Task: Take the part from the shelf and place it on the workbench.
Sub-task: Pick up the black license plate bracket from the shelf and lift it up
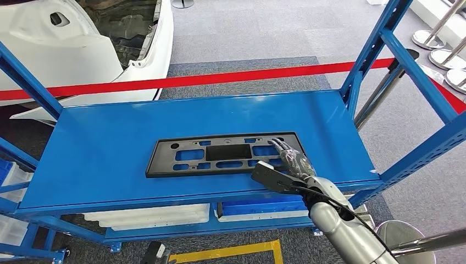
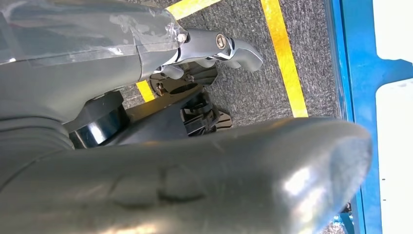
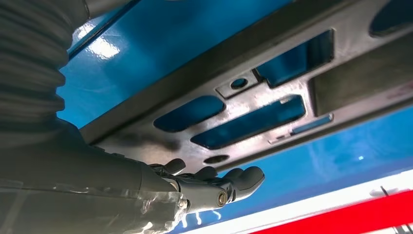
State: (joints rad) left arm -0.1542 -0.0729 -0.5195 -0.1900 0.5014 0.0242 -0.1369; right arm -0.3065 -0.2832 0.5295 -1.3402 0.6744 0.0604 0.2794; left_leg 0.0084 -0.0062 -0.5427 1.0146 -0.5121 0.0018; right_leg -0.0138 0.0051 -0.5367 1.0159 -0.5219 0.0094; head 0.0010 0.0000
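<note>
Black plastic part [image 1: 222,154], a flat frame with cut-outs, lies flat on the blue shelf [image 1: 110,148], so the task is at its very start. The right hand [image 1: 289,155] reaches over the part's right end, fingers [image 3: 243,178] stretched out above the frame and holding nothing; whether they touch it I cannot tell. The left hand [image 2: 214,46] hangs low over grey carpet, empty, fingers stretched open. Gripping, lifting, carrying to the desk and setting down are all left.
</note>
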